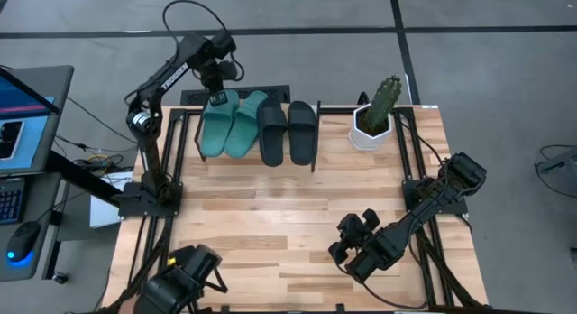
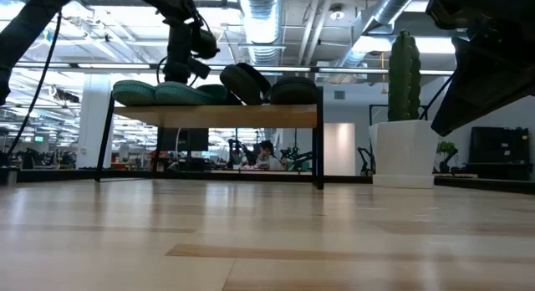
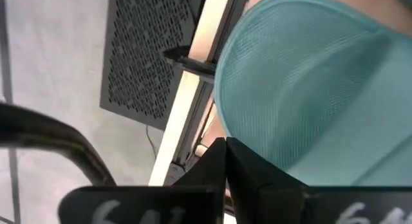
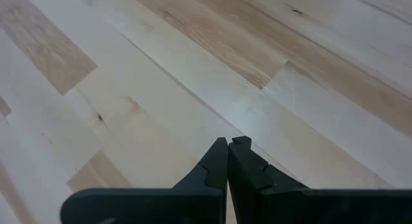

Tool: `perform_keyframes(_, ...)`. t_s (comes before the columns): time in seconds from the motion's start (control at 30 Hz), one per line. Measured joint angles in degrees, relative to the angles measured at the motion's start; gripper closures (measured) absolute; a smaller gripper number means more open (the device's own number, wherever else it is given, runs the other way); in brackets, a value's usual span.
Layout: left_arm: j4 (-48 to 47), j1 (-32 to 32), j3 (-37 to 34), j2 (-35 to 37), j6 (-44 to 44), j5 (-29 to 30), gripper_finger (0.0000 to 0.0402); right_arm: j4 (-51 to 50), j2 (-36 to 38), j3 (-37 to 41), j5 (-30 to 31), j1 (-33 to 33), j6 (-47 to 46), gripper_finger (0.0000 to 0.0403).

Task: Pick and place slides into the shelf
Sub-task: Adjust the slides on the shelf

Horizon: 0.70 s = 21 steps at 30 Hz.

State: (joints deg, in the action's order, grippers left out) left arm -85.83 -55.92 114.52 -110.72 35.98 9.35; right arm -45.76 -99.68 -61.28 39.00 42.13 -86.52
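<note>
Teal-green slides point(image 1: 230, 123) lie side by side at the shelf's point(image 1: 189, 138) left end, with the black pair point(image 1: 288, 131) just beside them toward the cactus pot point(image 1: 371, 126). Above the leftmost teal slide's rear end hangs the left gripper point(image 1: 216, 95), fingers point(image 3: 219, 166) pressed together and empty, the teal sole just past their tips. Over bare wood near the table's point(image 1: 270, 215) front right, the right gripper point(image 1: 347, 242) hangs fully closed, holding nothing.

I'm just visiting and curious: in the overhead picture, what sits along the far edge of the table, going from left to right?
Teal slides → black slides → potted cactus. The slides lie on the shelf.
</note>
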Motion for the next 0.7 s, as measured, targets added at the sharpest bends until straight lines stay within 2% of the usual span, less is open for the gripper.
perform_keyframes(0.17, -3.5, -0.2, 0.0, -0.6, -1.0, -3.3, 0.0401, 0.0, 0.0, 0.0, 0.0, 0.0, 0.0, 0.0403)
perform_keyframes(0.6, -4.2, -0.4, 0.0, 1.9, -12.0, -2.6, 0.0402, 0.0, 0.0, 0.0, 0.0, 0.1, 0.0, 0.0403)
perform_keyframes(0.7, -4.2, -0.4, 0.0, 2.4, -14.1, -4.2, 0.0401, 0.0, 0.0, 0.0, 0.0, 0.2, 0.1, 0.0403)
